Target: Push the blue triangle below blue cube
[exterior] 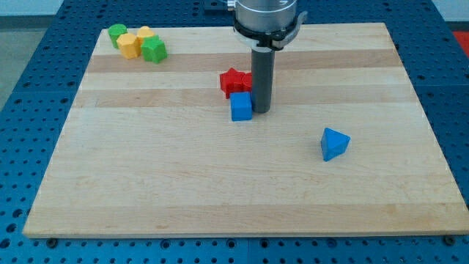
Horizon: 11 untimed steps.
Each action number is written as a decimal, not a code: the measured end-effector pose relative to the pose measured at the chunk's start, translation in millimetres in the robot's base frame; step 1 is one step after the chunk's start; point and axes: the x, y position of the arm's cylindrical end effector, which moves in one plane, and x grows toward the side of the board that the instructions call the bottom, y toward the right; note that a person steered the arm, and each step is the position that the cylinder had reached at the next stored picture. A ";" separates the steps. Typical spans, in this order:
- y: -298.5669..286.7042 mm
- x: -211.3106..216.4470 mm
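Note:
The blue triangle (334, 143) lies on the wooden board toward the view's right, below and right of the middle. The blue cube (241, 106) sits near the board's middle, just below a red star-shaped block (234, 81). My tip (261, 110) rests on the board right beside the blue cube, on its right side, touching or nearly touching it. The rod rises from there to the arm at the view's top. The blue triangle is well to the right of and a little below my tip.
A cluster of two green blocks (154, 50) (117, 32) and two yellow blocks (129, 45) (144, 34) sits at the board's top left corner. The wooden board (146, 169) lies on a blue perforated table.

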 end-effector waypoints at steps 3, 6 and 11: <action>134.9 20.5; 151.4 109.8; 117.5 82.5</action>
